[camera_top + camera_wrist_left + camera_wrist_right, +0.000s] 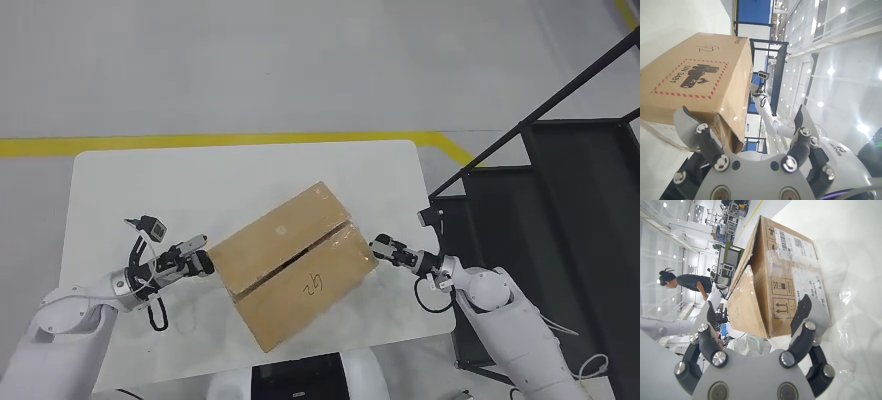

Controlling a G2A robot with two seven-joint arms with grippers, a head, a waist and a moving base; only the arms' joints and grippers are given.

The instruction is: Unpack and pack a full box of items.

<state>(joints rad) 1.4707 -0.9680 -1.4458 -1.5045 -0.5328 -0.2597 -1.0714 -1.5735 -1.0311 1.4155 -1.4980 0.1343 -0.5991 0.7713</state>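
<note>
"Pincers first: how do they stand?"

"Your left pincer [200, 262] sits at the left end of the box [295, 262], with its arm stretched low over the worktop [150, 190] and reaching in from the near left corner. Its fingers are spread. In the left wrist view, one finger [684, 123] is right at the torn lower corner of the end flap, though you cannot tell whether it touches. The other [800, 117] hangs in free air. Your right pincer [380, 246] is at the opposite end, its arm coming in from the near right. Its fingers are also apart, with the box's upper edge between them, and one fingertip [804, 306] lies over the labelled end face."

"And the box itself?"

"It is cardboard, with the flaps folded down and a seam along the top. It rests on the white worktop, turned at an angle to the edges."

"The room?"

"You have grey floor beyond the worktop, a yellow line [200, 145] past its far edge, and a black shelving rack to your right."
</note>
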